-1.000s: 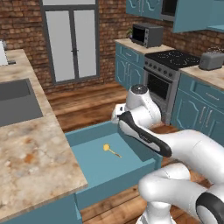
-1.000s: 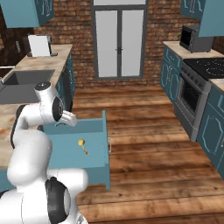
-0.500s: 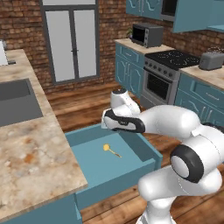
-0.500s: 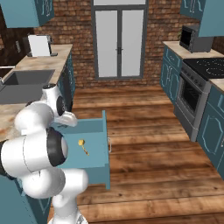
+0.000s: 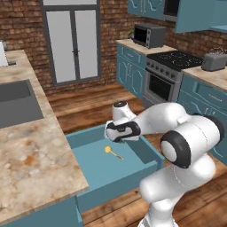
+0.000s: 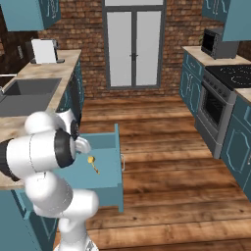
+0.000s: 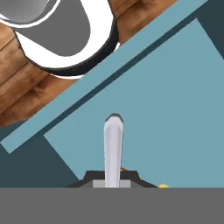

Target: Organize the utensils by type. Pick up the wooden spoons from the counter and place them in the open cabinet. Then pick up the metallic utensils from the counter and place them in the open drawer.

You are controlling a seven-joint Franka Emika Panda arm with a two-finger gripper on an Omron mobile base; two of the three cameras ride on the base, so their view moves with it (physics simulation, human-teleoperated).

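Jaws (image 7: 113, 175) shut and empty, now lower over the open drawer (image 5: 133, 166), yellow-ended utensil (image 5: 112, 152) unmoved inside

The open drawer (image 5: 95, 170) holds 1 thin, seemingly metallic utensil (image 5: 113, 152) with a yellow end.

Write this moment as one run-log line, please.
held: nothing | gripper: shut, over open teal drawer | yellow-ended utensil: inside drawer

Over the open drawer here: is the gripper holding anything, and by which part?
No. The gripper is shut on nothing, above the open drawer.
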